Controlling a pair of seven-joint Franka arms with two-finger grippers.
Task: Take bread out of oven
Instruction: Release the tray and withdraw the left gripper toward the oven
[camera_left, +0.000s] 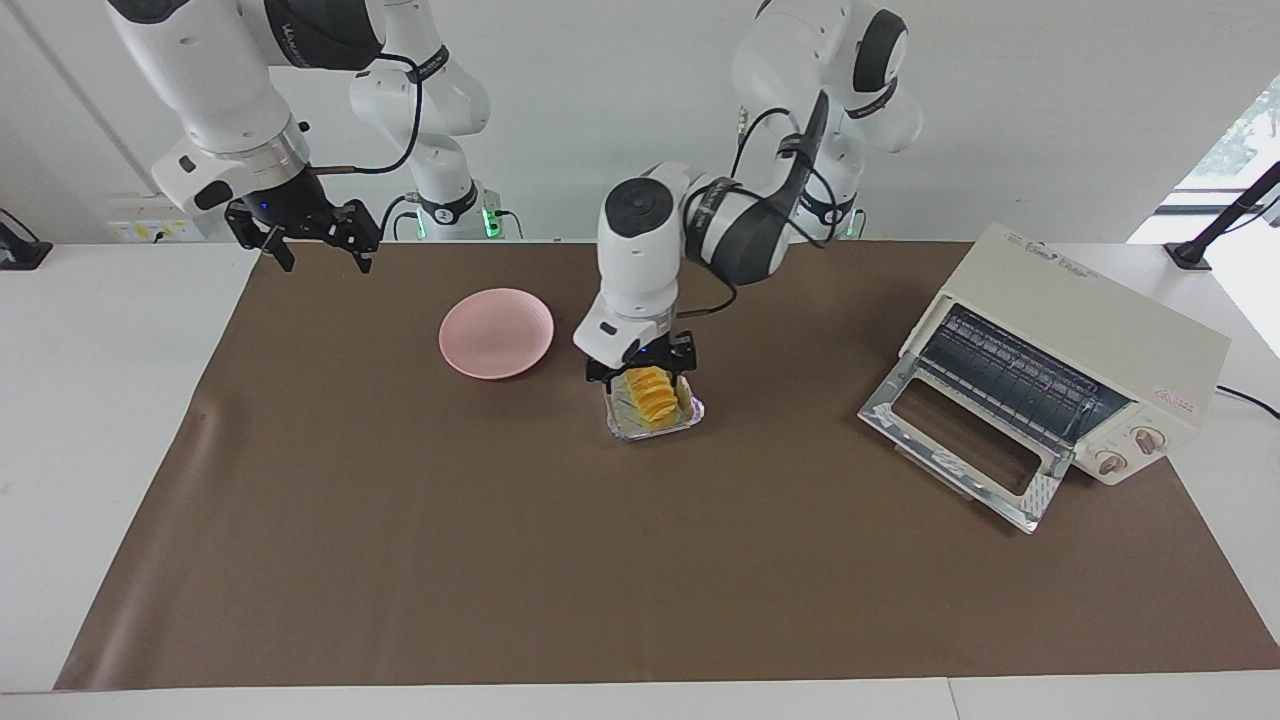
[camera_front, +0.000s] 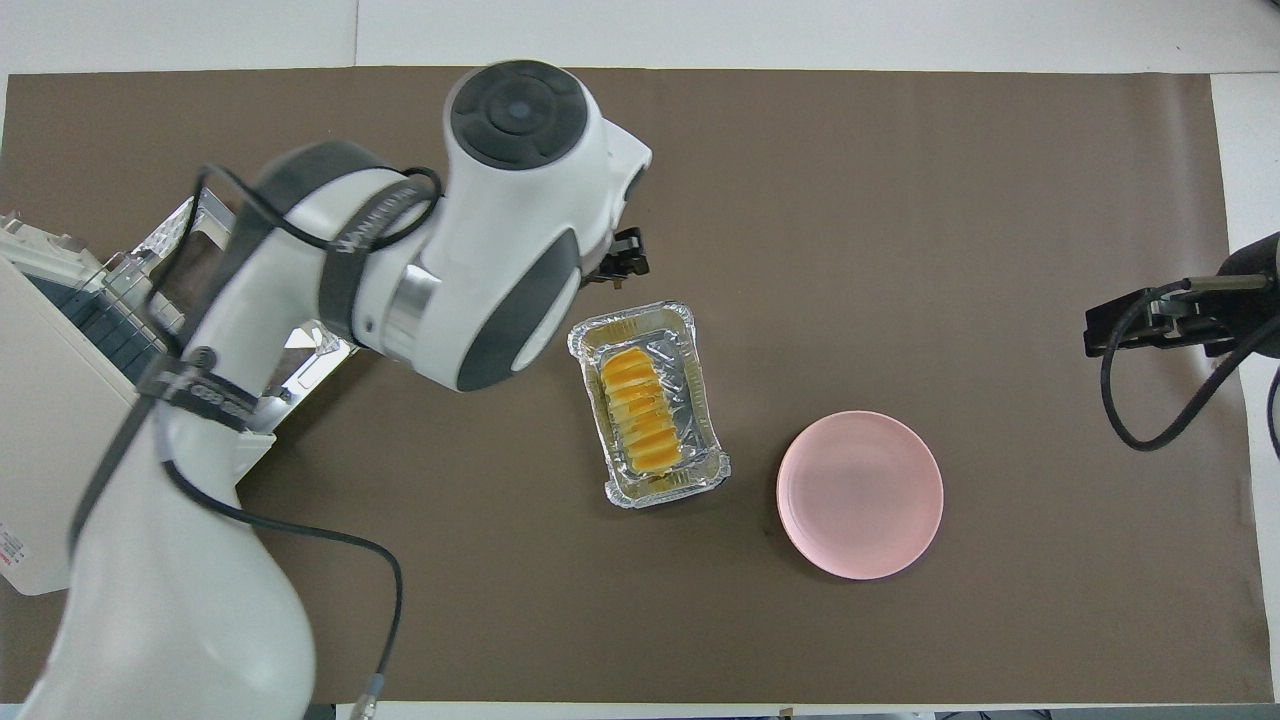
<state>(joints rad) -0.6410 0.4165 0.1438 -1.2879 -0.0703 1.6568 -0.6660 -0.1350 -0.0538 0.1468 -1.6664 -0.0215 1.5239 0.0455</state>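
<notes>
The golden-yellow bread (camera_left: 655, 397) lies in a crinkled silver foil tray (camera_left: 690, 418) on the brown mat at mid-table; it also shows in the overhead view (camera_front: 641, 411). My left gripper (camera_left: 641, 370) hangs high over the tray's end, open. The cream-white oven (camera_left: 1080, 330) stands at the left arm's end of the table with its glass door (camera_left: 960, 440) dropped open and its rack bare. My right gripper (camera_left: 303, 240) waits open, raised over the mat's edge at the right arm's end.
A pink plate (camera_left: 496, 332) sits beside the foil tray, toward the right arm's end; it also shows in the overhead view (camera_front: 860, 494). The brown mat (camera_left: 500, 560) covers most of the table. The left arm's elbow hangs over the area between oven and tray.
</notes>
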